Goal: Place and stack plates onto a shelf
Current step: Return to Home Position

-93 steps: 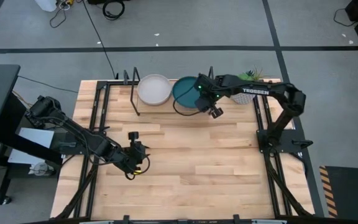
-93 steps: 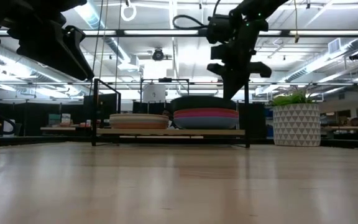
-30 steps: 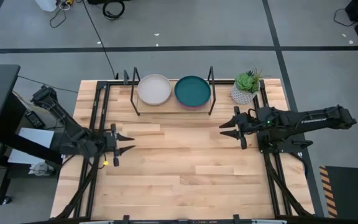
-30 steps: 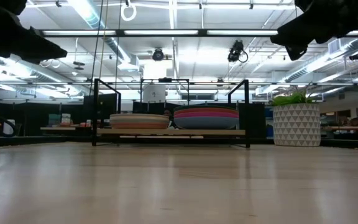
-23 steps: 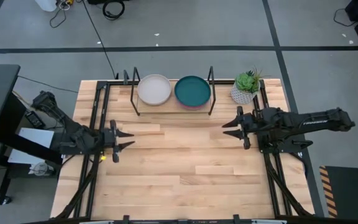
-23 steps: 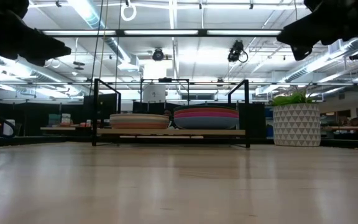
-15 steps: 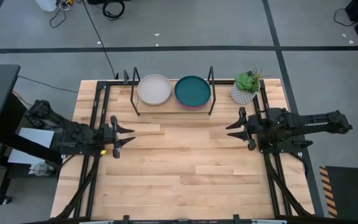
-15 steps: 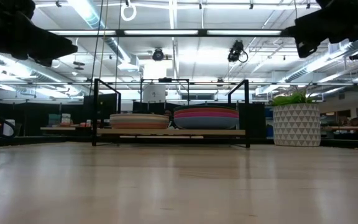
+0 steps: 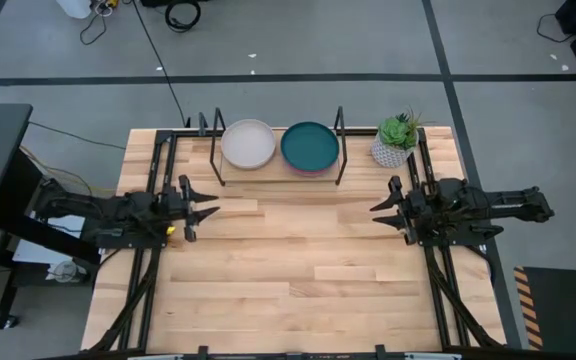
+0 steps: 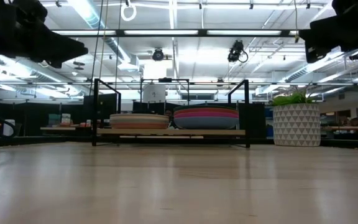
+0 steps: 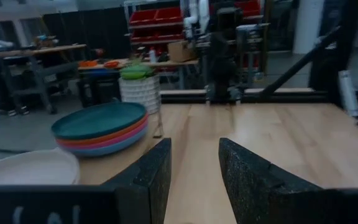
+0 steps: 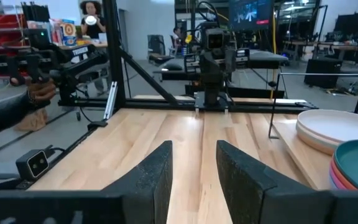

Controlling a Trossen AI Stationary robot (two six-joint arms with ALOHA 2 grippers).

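The shelf [image 9: 278, 168] stands at the table's far edge and carries two stacks of plates. The left stack [image 10: 139, 121] is topped by a pale peach plate [image 9: 248, 144]. The right stack [image 10: 206, 117] is topped by a dark teal plate [image 9: 309, 147], with orange, magenta and blue rims showing under it [image 11: 101, 127]. My left gripper [image 9: 203, 208] hovers open near the table's left edge, pointing right. My right gripper [image 9: 380, 207] hovers open near the right edge, pointing left. Both have nothing between their fingers [image 11: 194, 174] [image 12: 194, 168].
A small green potted plant [image 9: 396, 140] in a white pot stands right of the shelf at the far right corner. Bare wooden tabletop [image 9: 288, 260] lies between the two arms. Beyond the table's near side a person's dark sleeve and hand [image 12: 8, 109] show.
My left gripper has moved toward the table's far edge while its arm drew back to the left side. My right gripper has drawn back toward the table's right edge. Both are now level and open. The plates on the shelf have not moved.
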